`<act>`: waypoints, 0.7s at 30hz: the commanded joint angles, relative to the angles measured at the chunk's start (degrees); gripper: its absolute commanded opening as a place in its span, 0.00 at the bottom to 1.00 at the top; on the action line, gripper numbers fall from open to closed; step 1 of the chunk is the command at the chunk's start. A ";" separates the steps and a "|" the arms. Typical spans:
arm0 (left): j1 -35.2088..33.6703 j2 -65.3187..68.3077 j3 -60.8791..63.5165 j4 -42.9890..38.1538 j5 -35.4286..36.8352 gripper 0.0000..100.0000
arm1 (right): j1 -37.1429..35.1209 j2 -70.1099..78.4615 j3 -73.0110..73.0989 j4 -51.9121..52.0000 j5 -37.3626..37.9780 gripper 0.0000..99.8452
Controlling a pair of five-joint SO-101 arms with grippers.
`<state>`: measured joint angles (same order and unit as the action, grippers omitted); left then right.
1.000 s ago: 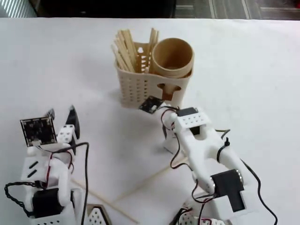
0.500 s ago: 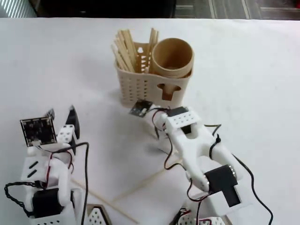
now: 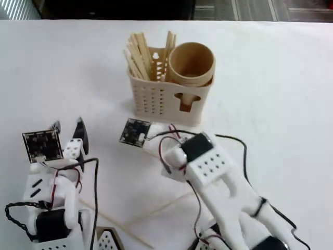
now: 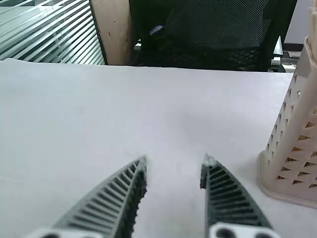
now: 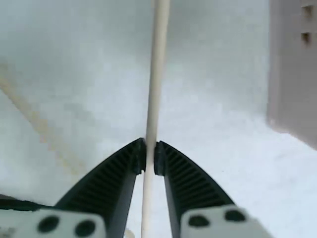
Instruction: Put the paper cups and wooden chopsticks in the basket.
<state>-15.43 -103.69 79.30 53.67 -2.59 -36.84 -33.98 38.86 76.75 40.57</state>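
Note:
The perforated cream basket (image 3: 156, 99) stands at the table's middle back, holding stacked paper cups (image 3: 191, 63) and a bundle of wooden chopsticks (image 3: 140, 52). My right gripper (image 5: 150, 158) is shut on one pale wooden chopstick (image 5: 157, 74), low over the white table, with the basket wall (image 5: 294, 69) close beside it. In the high view the right arm (image 3: 200, 156) sits just in front of the basket, its wrist turned left. My left gripper (image 4: 173, 168) is open and holds nothing; it rests at the front left (image 3: 67, 125), with the basket corner (image 4: 292, 163) off to one side.
A white cloth covers the table (image 3: 270, 104), with loose wooden chopsticks lying near the arm bases. Loose wires (image 3: 171, 140) hang off the right wrist. Open room lies left and right of the basket. A dark chair (image 4: 223, 34) stands beyond the far edge.
The right arm has swung left and drawn back from the basket front, its wrist camera board now pointing left. The left arm has stayed still.

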 commanded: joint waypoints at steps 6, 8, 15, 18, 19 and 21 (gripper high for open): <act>-0.40 -0.40 0.79 -0.53 0.26 0.19 | -0.31 -11.65 -15.38 0.66 0.18 0.02; -0.48 -0.40 0.97 -0.53 0.26 0.19 | -0.31 -12.00 -18.99 -1.45 -0.97 0.02; -0.48 -0.40 0.97 -0.53 0.00 0.14 | -0.48 -11.47 -26.37 -18.07 -8.35 0.02; -0.48 -0.40 0.97 -0.53 0.00 0.14 | -0.31 -11.21 -26.20 -28.18 -10.64 0.02; -0.48 -0.40 0.97 -0.53 0.00 0.14 | -0.31 -10.59 -26.20 -31.25 -11.25 0.02; -0.48 -0.40 0.97 -0.53 0.00 0.15 | -0.31 -8.57 -26.29 -37.58 -12.13 0.02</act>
<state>-15.43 -103.69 80.35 53.67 -2.59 -36.84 -44.00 15.21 48.26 29.93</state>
